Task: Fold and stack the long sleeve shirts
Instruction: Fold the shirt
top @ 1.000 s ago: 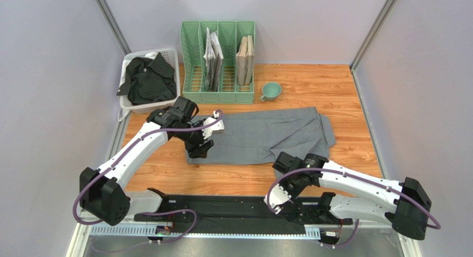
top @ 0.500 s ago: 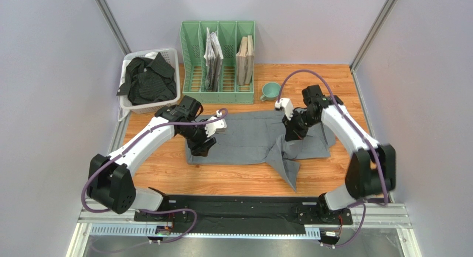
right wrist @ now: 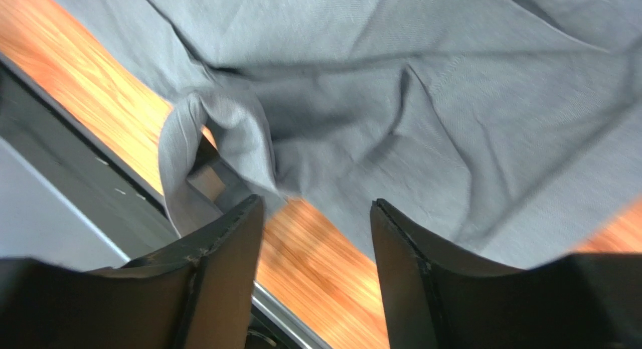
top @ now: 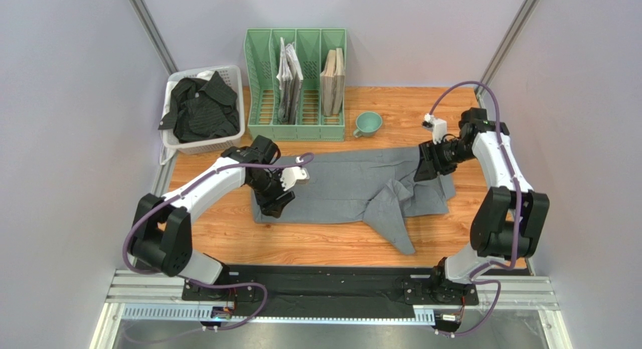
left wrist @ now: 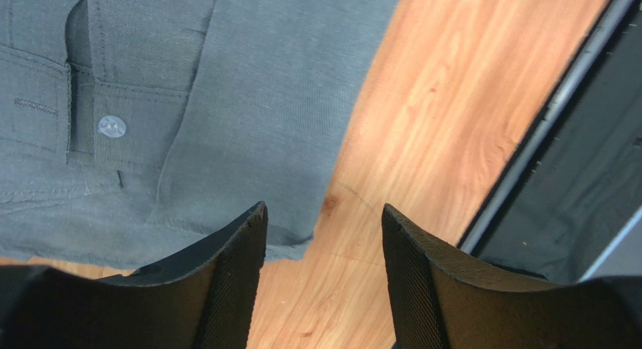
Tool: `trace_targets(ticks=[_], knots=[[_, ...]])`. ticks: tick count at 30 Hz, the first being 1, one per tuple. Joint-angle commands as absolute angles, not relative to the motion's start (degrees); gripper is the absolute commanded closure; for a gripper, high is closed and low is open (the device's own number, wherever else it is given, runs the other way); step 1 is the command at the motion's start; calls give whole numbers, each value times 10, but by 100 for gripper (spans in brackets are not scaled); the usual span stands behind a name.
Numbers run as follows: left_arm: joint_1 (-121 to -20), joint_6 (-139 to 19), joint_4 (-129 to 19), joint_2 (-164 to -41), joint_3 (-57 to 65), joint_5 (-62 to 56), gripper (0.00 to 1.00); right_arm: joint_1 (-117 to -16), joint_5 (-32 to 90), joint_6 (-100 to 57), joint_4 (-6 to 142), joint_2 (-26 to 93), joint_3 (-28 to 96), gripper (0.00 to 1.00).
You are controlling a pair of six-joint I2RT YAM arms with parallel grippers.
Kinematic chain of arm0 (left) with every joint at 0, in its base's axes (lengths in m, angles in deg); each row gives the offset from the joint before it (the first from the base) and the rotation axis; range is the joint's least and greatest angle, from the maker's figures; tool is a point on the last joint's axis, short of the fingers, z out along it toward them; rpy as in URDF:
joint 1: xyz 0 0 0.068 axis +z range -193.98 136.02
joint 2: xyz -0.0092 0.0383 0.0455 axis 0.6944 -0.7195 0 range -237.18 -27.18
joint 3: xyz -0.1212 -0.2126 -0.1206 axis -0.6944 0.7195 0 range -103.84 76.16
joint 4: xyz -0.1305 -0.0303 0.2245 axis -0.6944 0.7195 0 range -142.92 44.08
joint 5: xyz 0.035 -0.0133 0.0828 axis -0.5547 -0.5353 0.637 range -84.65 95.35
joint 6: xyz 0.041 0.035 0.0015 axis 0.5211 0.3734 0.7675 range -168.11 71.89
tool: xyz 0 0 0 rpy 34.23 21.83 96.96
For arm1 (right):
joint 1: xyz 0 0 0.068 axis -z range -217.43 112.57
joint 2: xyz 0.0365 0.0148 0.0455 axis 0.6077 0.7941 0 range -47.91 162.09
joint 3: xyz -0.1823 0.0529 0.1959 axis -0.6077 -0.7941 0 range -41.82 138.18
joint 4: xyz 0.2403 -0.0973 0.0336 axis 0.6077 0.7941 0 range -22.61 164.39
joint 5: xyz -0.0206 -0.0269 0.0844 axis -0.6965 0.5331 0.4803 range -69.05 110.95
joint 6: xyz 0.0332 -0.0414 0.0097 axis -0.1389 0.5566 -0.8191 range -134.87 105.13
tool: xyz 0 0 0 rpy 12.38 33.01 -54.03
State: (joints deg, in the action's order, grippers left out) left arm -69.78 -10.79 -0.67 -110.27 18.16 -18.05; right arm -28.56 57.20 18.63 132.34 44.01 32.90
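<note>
The grey long sleeve shirt point(top: 339, 187) lies spread flat on the wooden table, with one sleeve point(top: 395, 229) trailing toward the front edge. My left gripper point(top: 273, 202) hovers open and empty over the shirt's front left corner. In the left wrist view point(left wrist: 322, 207) its jaws straddle the hem corner point(left wrist: 294, 244), near a button point(left wrist: 111, 125). My right gripper point(top: 423, 167) is open and empty above the shirt's right part. The right wrist view point(right wrist: 315, 201) shows rumpled grey cloth point(right wrist: 392, 101) and a sleeve cuff point(right wrist: 197, 157). The black striped shirt point(top: 197, 108) lies bunched in the basket.
A white basket point(top: 197, 147) stands at the back left. A green file rack point(top: 260, 78) with papers stands at the back centre, with a teal cup point(top: 368, 123) beside it. A black rail point(top: 316, 277) runs along the table's front edge.
My right arm has swung from the front sleeve up and out to the shirt's right side. The sleeve now lies uncovered toward the front. My left gripper has moved lower.
</note>
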Motion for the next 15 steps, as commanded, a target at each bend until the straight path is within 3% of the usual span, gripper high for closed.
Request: trace_targets(ticks=[1, 3, 6, 11, 15], knots=[[-698, -106, -53, -1166, 182, -146, 40, -283, 478, 272, 1339, 414, 272, 55], [-698, -101, -55, -1194, 180, -134, 43, -284, 456, 273, 1329, 439, 253, 66], [-698, -98, -57, -1215, 182, -117, 47, -284, 421, 264, 1306, 481, 230, 72], [-696, -89, -37, -1232, 188, -98, 57, -285, 359, 250, 1236, 526, 190, 73], [-696, -65, -8, -1221, 209, -82, 58, -295, 353, 279, 1249, 514, 147, 73]])
